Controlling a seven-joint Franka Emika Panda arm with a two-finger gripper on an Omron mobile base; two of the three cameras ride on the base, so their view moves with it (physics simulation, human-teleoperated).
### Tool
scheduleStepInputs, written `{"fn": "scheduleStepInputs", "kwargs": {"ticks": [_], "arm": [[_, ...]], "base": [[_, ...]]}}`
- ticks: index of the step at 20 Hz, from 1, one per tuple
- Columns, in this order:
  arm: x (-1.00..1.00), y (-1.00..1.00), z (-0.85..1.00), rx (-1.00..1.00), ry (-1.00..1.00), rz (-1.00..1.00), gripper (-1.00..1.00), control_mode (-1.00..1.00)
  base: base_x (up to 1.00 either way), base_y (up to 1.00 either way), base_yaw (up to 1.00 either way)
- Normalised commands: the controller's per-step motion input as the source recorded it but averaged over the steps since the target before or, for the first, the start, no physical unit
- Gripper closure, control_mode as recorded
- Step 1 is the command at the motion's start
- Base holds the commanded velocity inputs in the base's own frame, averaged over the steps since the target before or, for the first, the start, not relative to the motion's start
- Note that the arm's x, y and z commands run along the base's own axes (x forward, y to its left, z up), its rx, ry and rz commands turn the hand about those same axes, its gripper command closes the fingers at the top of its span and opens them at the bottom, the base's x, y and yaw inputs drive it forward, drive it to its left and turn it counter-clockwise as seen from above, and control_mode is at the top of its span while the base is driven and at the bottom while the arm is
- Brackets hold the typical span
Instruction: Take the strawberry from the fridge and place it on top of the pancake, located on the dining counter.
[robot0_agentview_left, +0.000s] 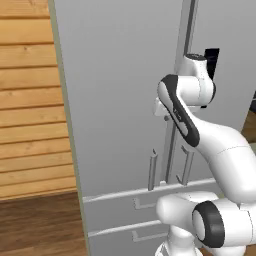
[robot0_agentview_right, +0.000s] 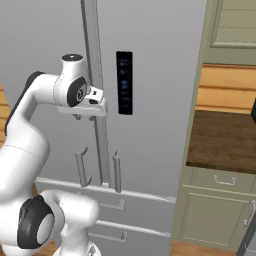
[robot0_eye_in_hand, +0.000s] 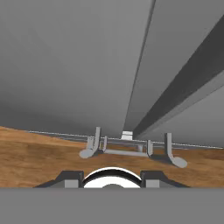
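Wood-plank walling flanks the fridge (robot0_agentview_left: 120, 100) on one side, and on the other I see a green cabinet (robot0_agentview_right: 215, 210) topped by a dark wooden table (robot0_agentview_right: 222, 137). Both upper fridge doors are closed, meeting at a central seam, with the two vertical bar handles (robot0_agentview_left: 152, 170) standing on either side of that seam just above the lower drawers. I have the arm raised in front of the fridge with its wrist close to the seam, well above the handles. I judge this stance to be an approach to a door handle, since nothing can be taken out until a door is open. From the hand camera I look down along the door faces, past both handles to the wooden floor (robot0_eye_in_hand: 39, 153) below the fridge. The gripper (robot0_eye_in_hand: 112, 177) shows two dark fingers (robot0_eye_in_hand: 70, 177) at the bottom edge of that view, set apart with a clear gap between them. They hold nothing and touch nothing. The strawberry presumably sits inside the fridge, behind the closed doors, so I cannot confirm its place. The task stands at its opening step.
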Motion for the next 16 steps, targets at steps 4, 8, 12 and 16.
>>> {"fn": "scheduleStepInputs", "kwargs": {"ticks": [4, 8, 12, 16], "arm": [[-0.07, -0.03, 0.00, 0.00, -0.02, 0.00, -1.00, 1.00], [0.00, 0.00, 0.00, 0.00, 0.00, 0.00, -1.00, 1.00], [0.00, 0.00, 0.00, 0.00, 0.00, 0.00, -1.00, 1.00], [0.00, 0.00, 0.00, 0.00, 0.00, 0.00, -1.00, 1.00]], "base": [[-0.25, -0.19, 0.00], [-0.52, -0.73, 0.00], [-0.09, -0.28, 0.05], [-0.27, 0.06, 0.06]]}}
